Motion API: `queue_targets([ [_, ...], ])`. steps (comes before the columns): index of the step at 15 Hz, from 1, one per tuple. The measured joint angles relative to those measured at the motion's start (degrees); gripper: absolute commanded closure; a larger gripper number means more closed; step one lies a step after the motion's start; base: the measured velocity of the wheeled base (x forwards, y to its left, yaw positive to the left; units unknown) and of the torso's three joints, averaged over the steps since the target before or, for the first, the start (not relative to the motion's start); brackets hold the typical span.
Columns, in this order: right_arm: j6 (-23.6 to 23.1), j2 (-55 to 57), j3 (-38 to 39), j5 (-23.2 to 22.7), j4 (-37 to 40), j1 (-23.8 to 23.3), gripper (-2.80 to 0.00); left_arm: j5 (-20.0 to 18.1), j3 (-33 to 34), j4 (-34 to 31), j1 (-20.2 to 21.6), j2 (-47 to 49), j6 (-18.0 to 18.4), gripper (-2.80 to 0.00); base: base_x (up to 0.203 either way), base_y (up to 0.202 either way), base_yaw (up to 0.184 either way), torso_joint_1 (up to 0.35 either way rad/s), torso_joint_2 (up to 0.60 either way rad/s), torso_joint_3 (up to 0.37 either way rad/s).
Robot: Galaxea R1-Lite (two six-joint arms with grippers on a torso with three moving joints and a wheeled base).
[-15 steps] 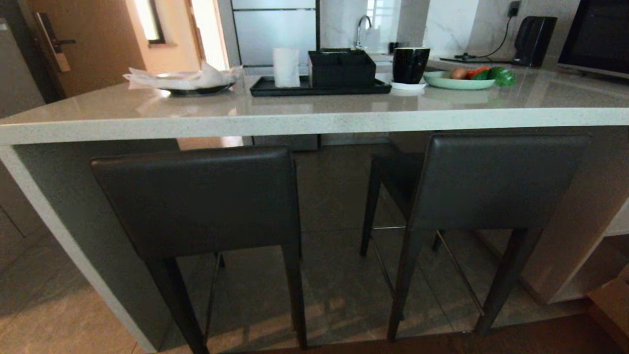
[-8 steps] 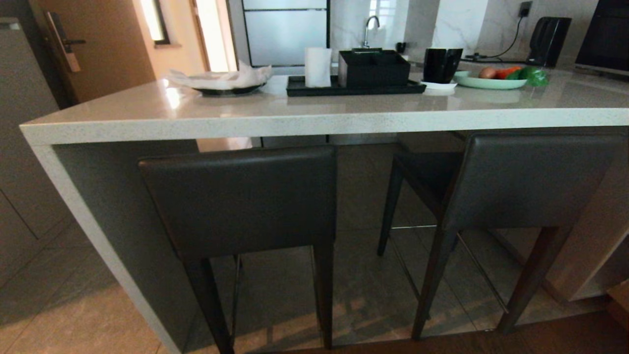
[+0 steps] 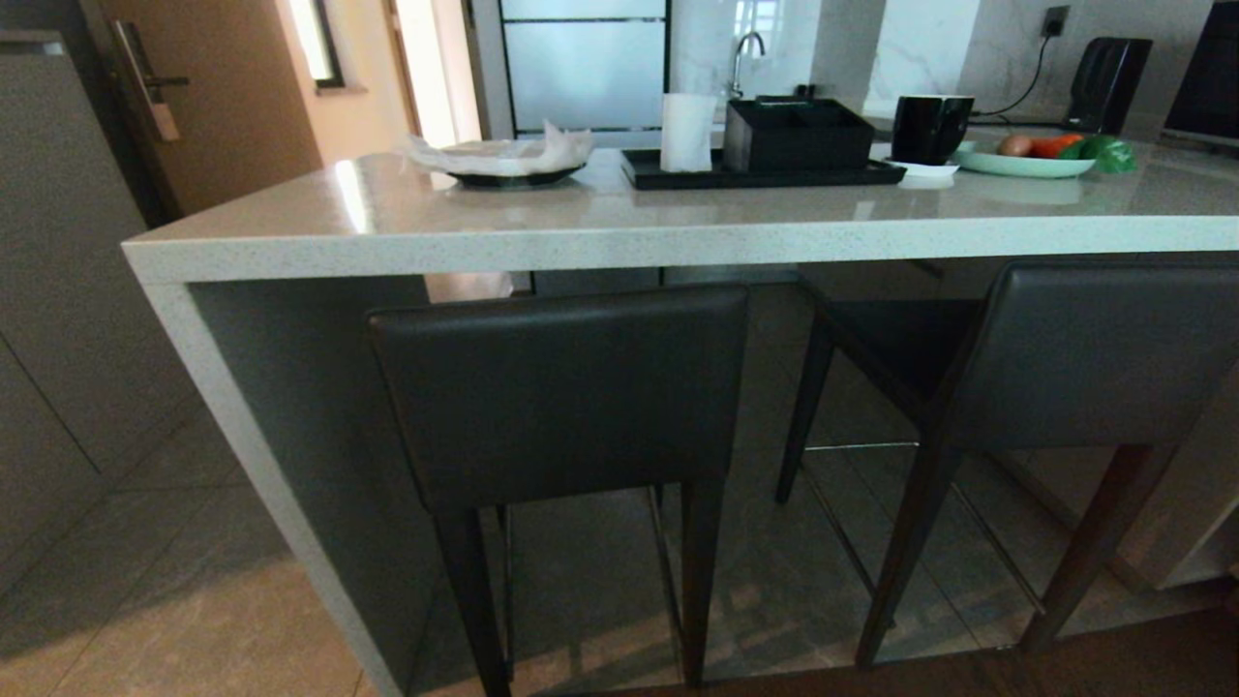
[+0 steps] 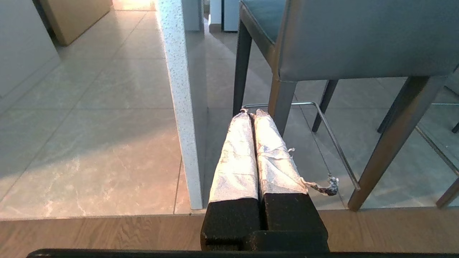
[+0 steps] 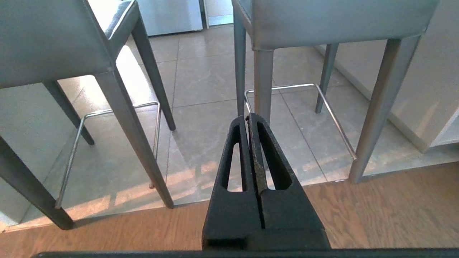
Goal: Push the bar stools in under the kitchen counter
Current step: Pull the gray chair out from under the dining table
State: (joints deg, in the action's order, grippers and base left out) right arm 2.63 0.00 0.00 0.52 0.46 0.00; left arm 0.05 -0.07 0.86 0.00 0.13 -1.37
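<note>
Head view gives you the kitchen counter (image 3: 619, 237) first: its thick pale speckled top runs across the whole frame, and its matching side panel (image 3: 261, 465) drops to the floor on your left. Under that top stand the two bar stools, backrests toward you. The left stool (image 3: 566, 392) sits just beside the side panel, its backrest below the counter edge. The right stool (image 3: 1094, 358) stands near the frame's right border, turned a little so you see part of its seat reaching in under the slab. Both are apart from each other, with tiled floor (image 3: 765, 571) between their legs.

On the counter you have a black tray (image 3: 765, 174) carrying a black box (image 3: 799, 136) and a white roll (image 3: 687, 133). Left of it is a dark plate with crumpled white paper (image 3: 503, 158); right of it, a black mug (image 3: 931, 129) and a pale green plate of vegetables (image 3: 1041, 160).

Neither arm shows from the head. In the left wrist view, your left gripper (image 4: 251, 114) hangs low over the wood-and-tile floor edge, its silver-wrapped fingers pressed together on nothing, with the side panel and a stool leg ahead. In the right wrist view, your right gripper (image 5: 249, 118) is likewise closed and empty, facing the metal footrest bars (image 5: 283, 87) of both stools.
</note>
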Motion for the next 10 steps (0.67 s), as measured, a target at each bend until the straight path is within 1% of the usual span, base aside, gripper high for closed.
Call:
queue_targets([
  [10, 0.0, 0.0, 0.0, 0.0, 0.0, 0.0, 0.0, 0.0, 0.0, 0.0, 0.0, 0.0, 0.0, 0.0, 0.0, 0.0, 0.0, 0.0, 0.0, 0.0],
])
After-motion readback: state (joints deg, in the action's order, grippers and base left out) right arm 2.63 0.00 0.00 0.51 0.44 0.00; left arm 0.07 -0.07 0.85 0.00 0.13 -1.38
